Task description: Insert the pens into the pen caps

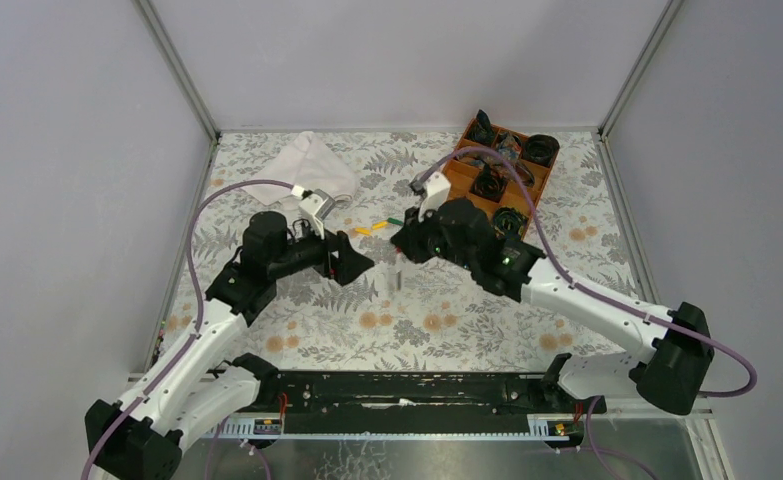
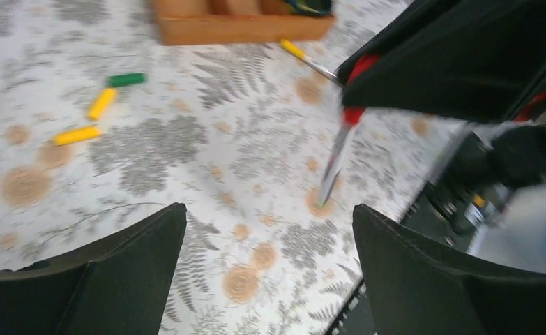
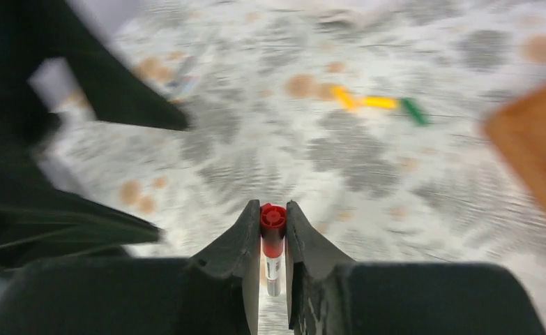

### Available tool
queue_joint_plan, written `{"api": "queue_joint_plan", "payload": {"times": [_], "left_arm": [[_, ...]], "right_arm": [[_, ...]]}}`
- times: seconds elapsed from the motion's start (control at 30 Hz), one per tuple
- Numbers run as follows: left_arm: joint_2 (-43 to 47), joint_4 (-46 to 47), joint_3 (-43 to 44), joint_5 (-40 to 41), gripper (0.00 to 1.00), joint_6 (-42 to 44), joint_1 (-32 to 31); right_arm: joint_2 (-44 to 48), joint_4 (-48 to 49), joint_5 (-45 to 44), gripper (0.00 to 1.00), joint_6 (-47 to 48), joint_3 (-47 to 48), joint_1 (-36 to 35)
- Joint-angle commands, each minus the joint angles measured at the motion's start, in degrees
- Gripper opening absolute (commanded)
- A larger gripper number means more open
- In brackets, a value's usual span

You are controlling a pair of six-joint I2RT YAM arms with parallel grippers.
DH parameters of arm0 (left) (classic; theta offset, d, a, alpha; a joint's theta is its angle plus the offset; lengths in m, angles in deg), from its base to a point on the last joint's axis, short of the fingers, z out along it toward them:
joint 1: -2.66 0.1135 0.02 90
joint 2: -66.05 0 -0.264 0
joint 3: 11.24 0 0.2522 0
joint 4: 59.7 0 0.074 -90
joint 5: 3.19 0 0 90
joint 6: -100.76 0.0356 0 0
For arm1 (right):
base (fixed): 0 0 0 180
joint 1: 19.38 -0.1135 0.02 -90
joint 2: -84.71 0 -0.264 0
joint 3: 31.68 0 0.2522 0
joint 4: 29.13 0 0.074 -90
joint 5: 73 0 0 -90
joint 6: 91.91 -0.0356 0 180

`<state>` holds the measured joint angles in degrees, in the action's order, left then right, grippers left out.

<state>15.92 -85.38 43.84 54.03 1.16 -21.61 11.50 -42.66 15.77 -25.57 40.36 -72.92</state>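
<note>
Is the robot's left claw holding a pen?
No: the left gripper is open, with only patterned tabletop between its fingers.

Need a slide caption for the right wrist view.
Right tool clamps a red-topped white marker pen; yellow and green plastic caps lie on the floral table beyond.

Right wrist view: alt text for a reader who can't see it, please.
The right gripper holds a red-ended pen between its shut fingers. Beyond, blurred, two yellow caps and a green cap lie on the floral table, with the left arm dark at left.
</note>
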Motion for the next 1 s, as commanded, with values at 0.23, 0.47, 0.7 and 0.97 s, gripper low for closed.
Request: {"api": "queue_joint_plan", "payload": {"times": [0.23,0.47,0.7,0.97], "left_arm": [[-3.4,-4.1,3.5,32.5,0.84,-4.3,7.0],[-6.3,-6.8,4.9,35.5,0.73,-4.7,12.3],[-8.3,-9.4,5.6,40.8,0.69,-3.8,15.1],[-12.6,-10.7,6.7,39.9,0.66,-3.2,16.4]], "right_arm": [[-10.1,-32.4,-31.8,0.00,17.7,8.8,12.0],[-16.3,-28.0,-30.9,0.00,21.7,8.0,15.9],[-21.7,-25.6,-27.0,0.00,22.0,9.1,19.2],[-25.1,-22.7,-23.7,0.26,20.0,8.0,21.1]]}}
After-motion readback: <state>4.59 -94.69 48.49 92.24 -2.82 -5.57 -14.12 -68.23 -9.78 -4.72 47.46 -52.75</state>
